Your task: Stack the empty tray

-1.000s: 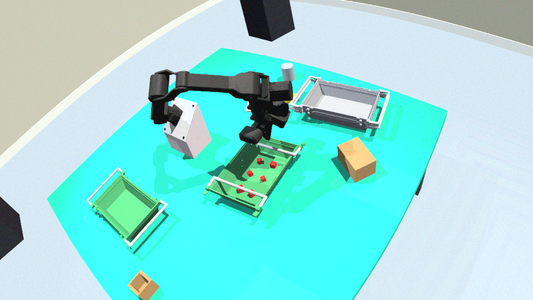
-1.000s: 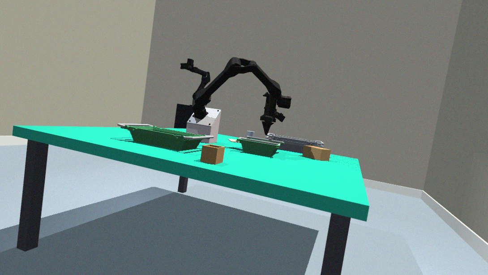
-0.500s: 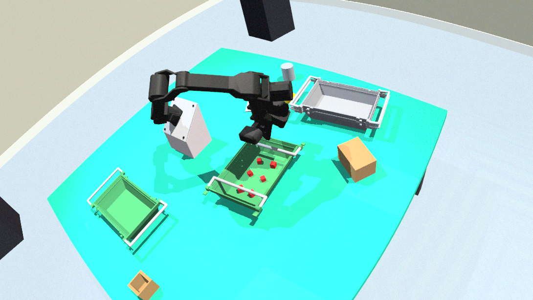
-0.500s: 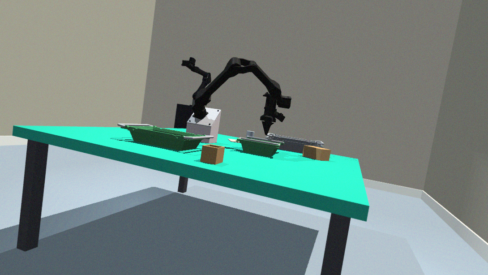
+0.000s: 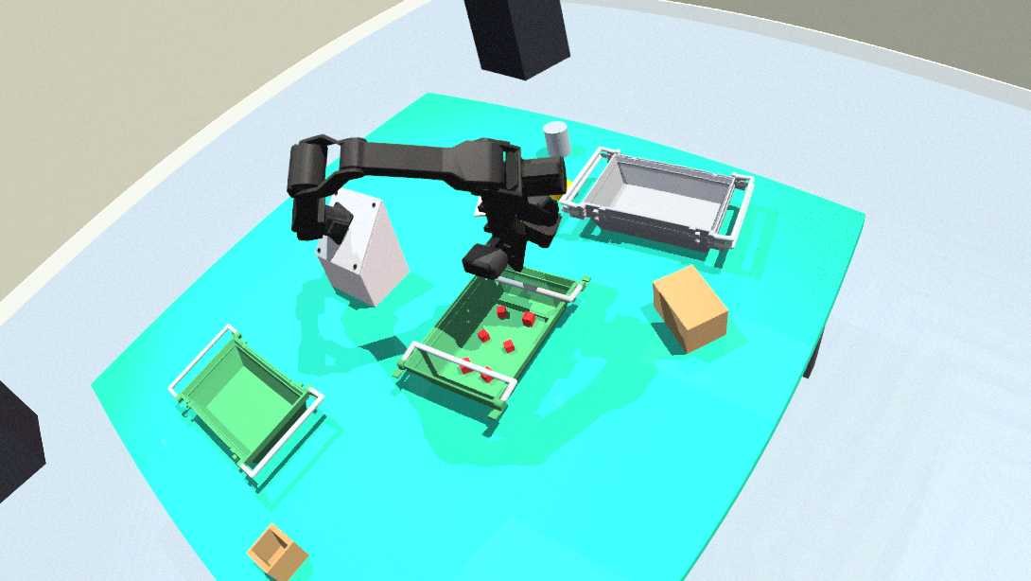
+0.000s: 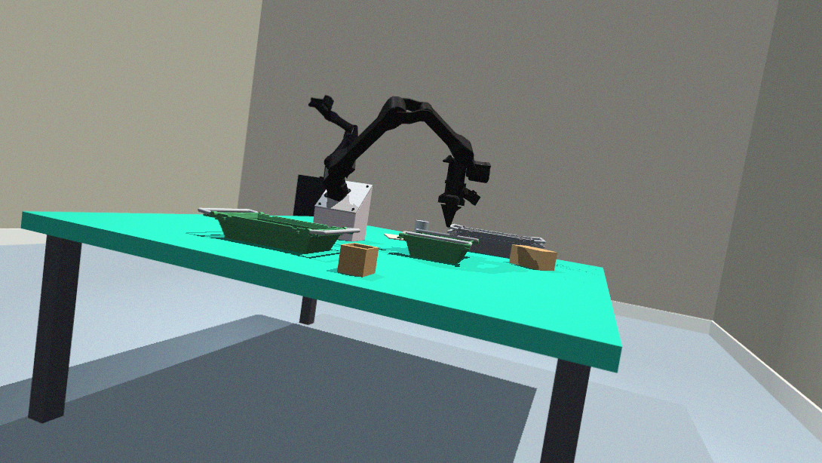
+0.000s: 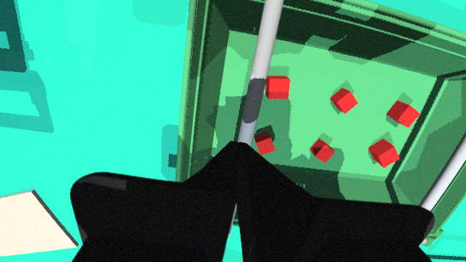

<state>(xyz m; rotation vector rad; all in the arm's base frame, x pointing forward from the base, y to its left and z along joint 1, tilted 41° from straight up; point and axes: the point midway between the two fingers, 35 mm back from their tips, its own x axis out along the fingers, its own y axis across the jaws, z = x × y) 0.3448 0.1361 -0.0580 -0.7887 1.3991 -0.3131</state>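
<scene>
The green loaded tray stands mid-table with several red blocks on its floor. Its near bar and far bar both lie inward across its top. My gripper is shut and empty, fingers pointing down, above the far bar. The fingers hide one end of that bar in the wrist view. The green empty tray stands upright on the table at the left, both its bars swung out.
A grey tray with bars out stands at the back right, near a grey cylinder. An orange-brown block is right of the loaded tray. A small open box stands at the front left. The arm's pale base block stands behind the trays.
</scene>
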